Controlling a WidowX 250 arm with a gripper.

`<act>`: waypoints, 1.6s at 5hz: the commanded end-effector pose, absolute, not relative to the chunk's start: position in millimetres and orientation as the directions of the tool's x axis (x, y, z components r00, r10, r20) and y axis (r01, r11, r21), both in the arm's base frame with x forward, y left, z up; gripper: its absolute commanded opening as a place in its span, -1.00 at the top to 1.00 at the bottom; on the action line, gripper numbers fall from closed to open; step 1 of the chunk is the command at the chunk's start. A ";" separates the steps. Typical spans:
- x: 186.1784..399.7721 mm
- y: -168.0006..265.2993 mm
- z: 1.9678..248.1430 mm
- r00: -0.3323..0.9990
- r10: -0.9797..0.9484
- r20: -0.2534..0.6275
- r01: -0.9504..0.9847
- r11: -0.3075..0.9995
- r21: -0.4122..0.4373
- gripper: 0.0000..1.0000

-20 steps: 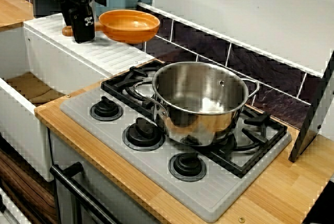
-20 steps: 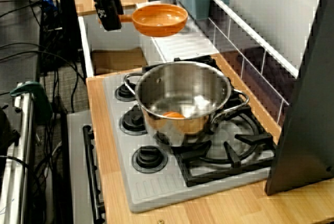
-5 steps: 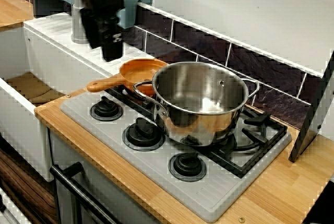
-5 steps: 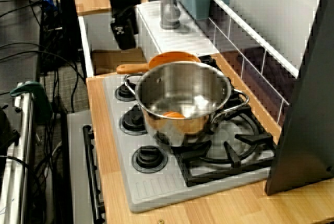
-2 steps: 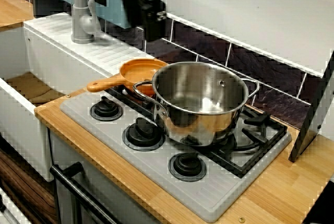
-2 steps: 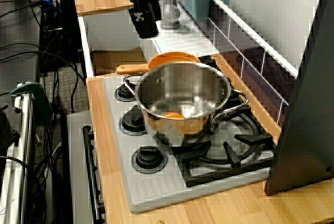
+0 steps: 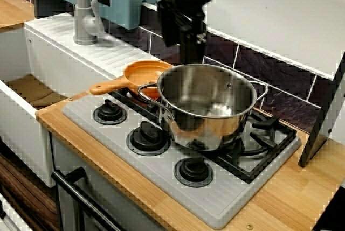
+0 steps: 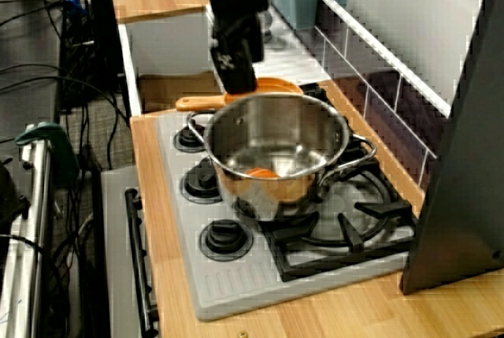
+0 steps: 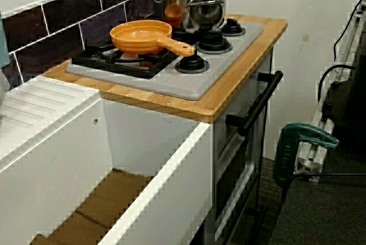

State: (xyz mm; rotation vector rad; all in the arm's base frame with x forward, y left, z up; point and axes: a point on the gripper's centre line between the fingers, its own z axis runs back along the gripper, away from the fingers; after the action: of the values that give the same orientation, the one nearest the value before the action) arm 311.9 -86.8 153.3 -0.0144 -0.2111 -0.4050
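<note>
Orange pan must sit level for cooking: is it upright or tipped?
Upright: the orange pan sits flat on the stove grate, opening upward, beside the steel pot.

View from the front: set high off the front right corner of the stove (image 7: pixel 161 162), angled down and across toward the tiled wall (image 7: pixel 280 75), close in. View from the stove's far end: raised, facing along the surface (image 8: pixel 144 157) toward the sink (image 8: pixel 157 42), wall at picture right. View from the sink end: low, beside the sink, facing the opposite way. Shared by all three: stove, pot (image 7: pixel 207 112), orange pan (image 7: pixel 144 73).
</note>
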 end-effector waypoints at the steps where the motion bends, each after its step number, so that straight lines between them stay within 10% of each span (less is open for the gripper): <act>1: 311.5 -110.3 144.6 0.886 -0.402 0.230 0.405 0.914 0.040 -1.00; 8: 325.5 -97.5 68.8 0.939 -0.335 0.082 0.335 0.942 0.016 -1.00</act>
State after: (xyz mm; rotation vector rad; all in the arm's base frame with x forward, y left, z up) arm 326.5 -98.9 57.2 0.0065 -0.0335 -0.3497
